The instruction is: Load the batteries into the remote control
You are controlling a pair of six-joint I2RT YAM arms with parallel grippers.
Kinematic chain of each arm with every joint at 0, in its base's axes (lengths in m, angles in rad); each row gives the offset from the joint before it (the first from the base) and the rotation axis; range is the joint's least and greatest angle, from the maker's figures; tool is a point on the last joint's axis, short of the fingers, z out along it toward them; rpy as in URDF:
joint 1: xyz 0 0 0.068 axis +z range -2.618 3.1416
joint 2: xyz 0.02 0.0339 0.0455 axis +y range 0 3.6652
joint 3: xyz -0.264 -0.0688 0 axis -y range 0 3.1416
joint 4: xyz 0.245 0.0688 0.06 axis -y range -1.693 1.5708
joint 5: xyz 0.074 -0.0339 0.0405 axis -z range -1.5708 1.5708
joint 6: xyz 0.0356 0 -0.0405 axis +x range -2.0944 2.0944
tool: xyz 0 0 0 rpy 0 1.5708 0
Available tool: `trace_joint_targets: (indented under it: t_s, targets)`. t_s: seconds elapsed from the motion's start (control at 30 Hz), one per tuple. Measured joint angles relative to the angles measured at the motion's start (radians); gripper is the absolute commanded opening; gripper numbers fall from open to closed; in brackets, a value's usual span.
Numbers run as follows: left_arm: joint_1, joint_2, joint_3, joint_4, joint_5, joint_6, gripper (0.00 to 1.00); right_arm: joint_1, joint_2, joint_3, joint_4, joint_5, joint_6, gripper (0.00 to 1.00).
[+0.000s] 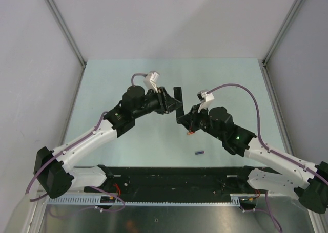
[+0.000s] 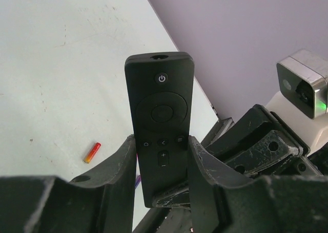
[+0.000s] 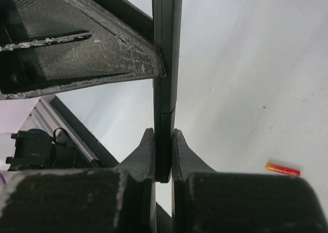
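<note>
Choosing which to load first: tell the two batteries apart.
The red-orange battery is bright; the dark battery looks bluish-black. The red-orange one lies beside the right arm; the dark one lies nearer the arm bases. Both lie loose on the table, outside the remote control.

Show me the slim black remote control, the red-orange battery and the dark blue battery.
Slim black remote control [image 2: 161,110]: left wrist view, round button pad.
Red-orange cylindrical battery [image 2: 92,152]: left wrist view, middle.
Dark blue battery [image 1: 200,152]: top view, middle.
</note>
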Motion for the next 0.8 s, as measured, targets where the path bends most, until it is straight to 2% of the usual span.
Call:
trace_joint_targets:
  t_s: [0.07, 0.1, 0.17, 0.2, 0.33, 0.5, 0.6, 0.8]
  targets:
    - [0.0, 0.0, 0.0, -0.003, -0.002, 0.0, 0.54, 0.01, 0.0, 0.005, -0.013, 0.02, -0.011, 0.0]
    - [0.0, 0.0, 0.0, -0.004, -0.005, 0.0, 0.65, 0.015, 0.0, 0.009, -0.022, 0.029, -0.016, 0.0]
    - [0.0, 0.0, 0.0, 0.002, -0.01, -0.004, 0.78, 0.027, 0.0, 0.016, -0.035, 0.042, -0.031, 0.0]
    - [0.002, -0.001, 0.0, 0.004, -0.016, -0.006, 0.99, 0.036, -0.002, 0.019, -0.043, 0.049, -0.039, 0.0]
    - [0.008, -0.038, -0.023, -0.008, -0.074, -0.008, 1.0, 0.073, -0.012, 0.04, -0.104, 0.088, -0.075, 0.0]
    - [0.021, -0.109, -0.034, -0.042, -0.162, -0.008, 0.98, 0.128, -0.019, 0.101, -0.2, 0.221, -0.122, 0.0]
    - [0.022, -0.128, -0.035, -0.048, -0.179, -0.014, 0.93, 0.189, -0.002, 0.145, -0.255, 0.373, -0.153, 0.0]
    - [0.008, -0.129, -0.039, -0.072, -0.196, -0.035, 0.92, 0.362, 0.117, 0.232, -0.332, 0.718, -0.228, 0.0]
